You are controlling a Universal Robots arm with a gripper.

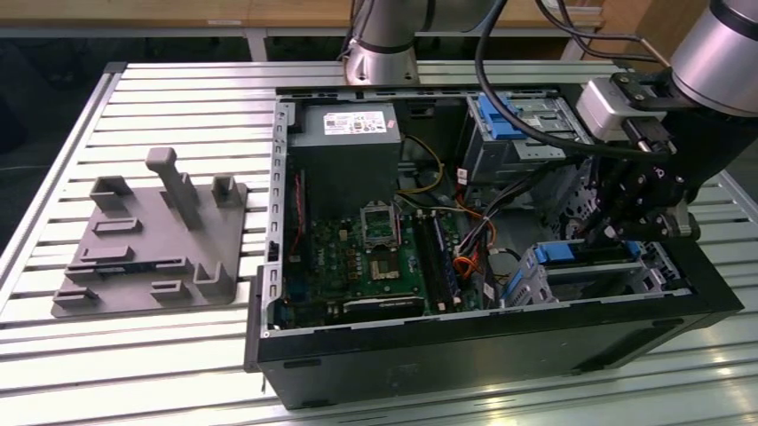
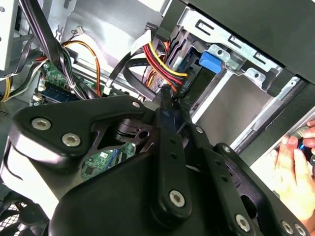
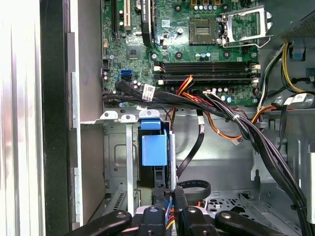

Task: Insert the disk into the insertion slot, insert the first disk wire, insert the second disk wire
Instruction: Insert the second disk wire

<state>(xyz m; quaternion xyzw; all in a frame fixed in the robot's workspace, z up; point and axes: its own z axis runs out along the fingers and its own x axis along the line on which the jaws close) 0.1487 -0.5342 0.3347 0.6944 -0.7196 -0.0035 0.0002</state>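
Down in the open computer case (image 1: 474, 355) lying on its side on the slatted metal table (image 1: 177, 355), the robot's gripper (image 1: 598, 238) hangs over the corner at the exterior view's right. The disk (image 1: 588, 254) sits inside the insertion slot (image 1: 533, 286), the small perforated metal cage against the case's near wall. The visible blue edge of its carrier runs lengthwise from the exterior view's left to its right. In the first wrist view the disk (image 3: 154, 150) is seen end-on as a narrow dark slab between the cage's rails, its blue tab facing the gripper (image 3: 167, 196). The fingers are drawn almost together, and in the second wrist view their tips appear to pinch the black plug of a disk wire (image 2: 165, 64), a red, yellow and black bundle, just beside the cage. A person's hand (image 2: 290, 169) shows outside the case wall. A grey holder (image 1: 142, 248) lies well apart on the table.
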